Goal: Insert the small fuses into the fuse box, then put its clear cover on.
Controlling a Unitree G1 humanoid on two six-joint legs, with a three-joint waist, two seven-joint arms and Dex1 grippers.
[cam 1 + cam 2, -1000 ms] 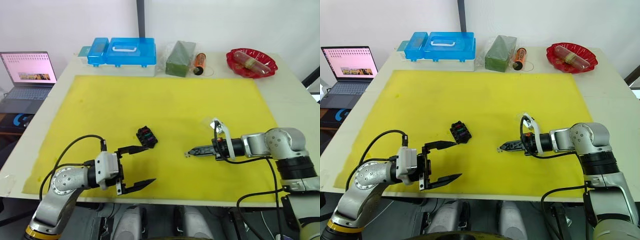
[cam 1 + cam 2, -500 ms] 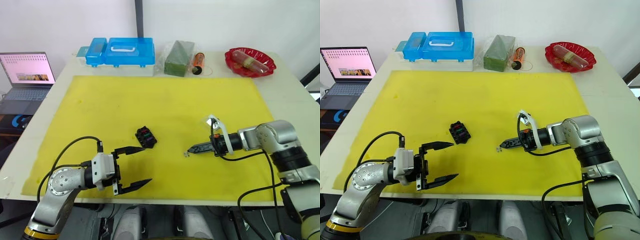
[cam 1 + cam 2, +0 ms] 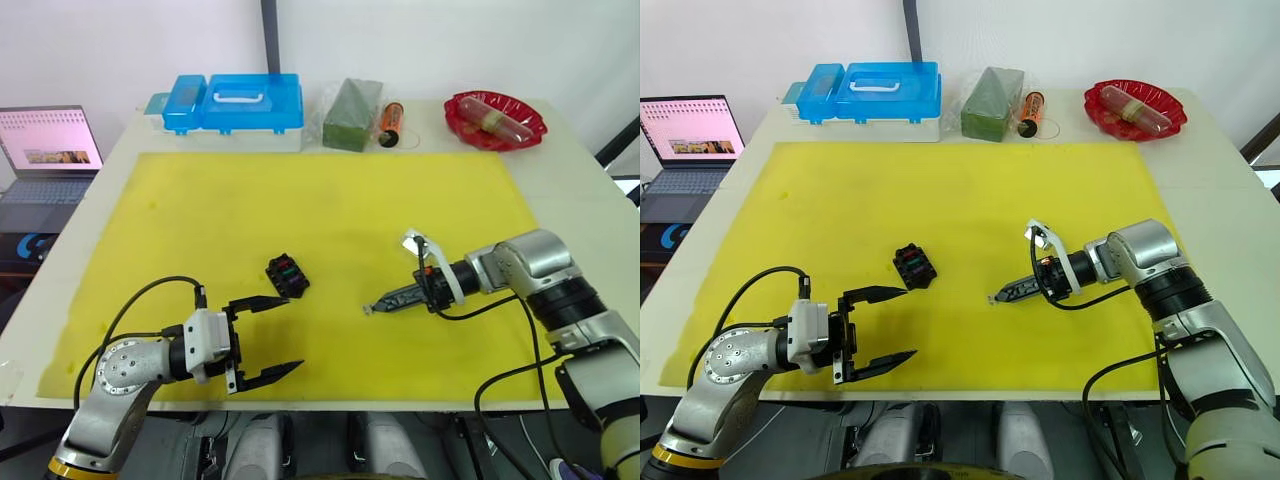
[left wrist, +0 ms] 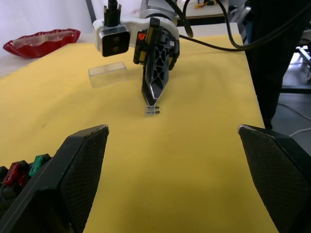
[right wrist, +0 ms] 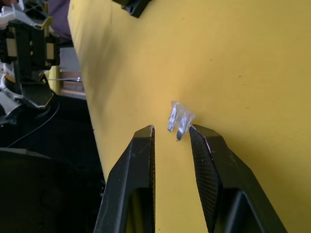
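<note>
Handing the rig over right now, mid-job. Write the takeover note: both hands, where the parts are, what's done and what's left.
Left hand: open, empty, near the front mat edge, short of the fuse box.
Right hand: slightly open, tips either side of a pale fuse lying on the yellow mat, not gripped.
Clear cover: on the mat beside the right wrist.
Done: red and green fuses sit in the box.
Left: grasp and insert the pale fuse, then fit the cover.

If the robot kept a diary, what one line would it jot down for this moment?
right hand: open, at pale fuse on yellow mat | left hand: open, near fuse box | clear cover: off
</note>
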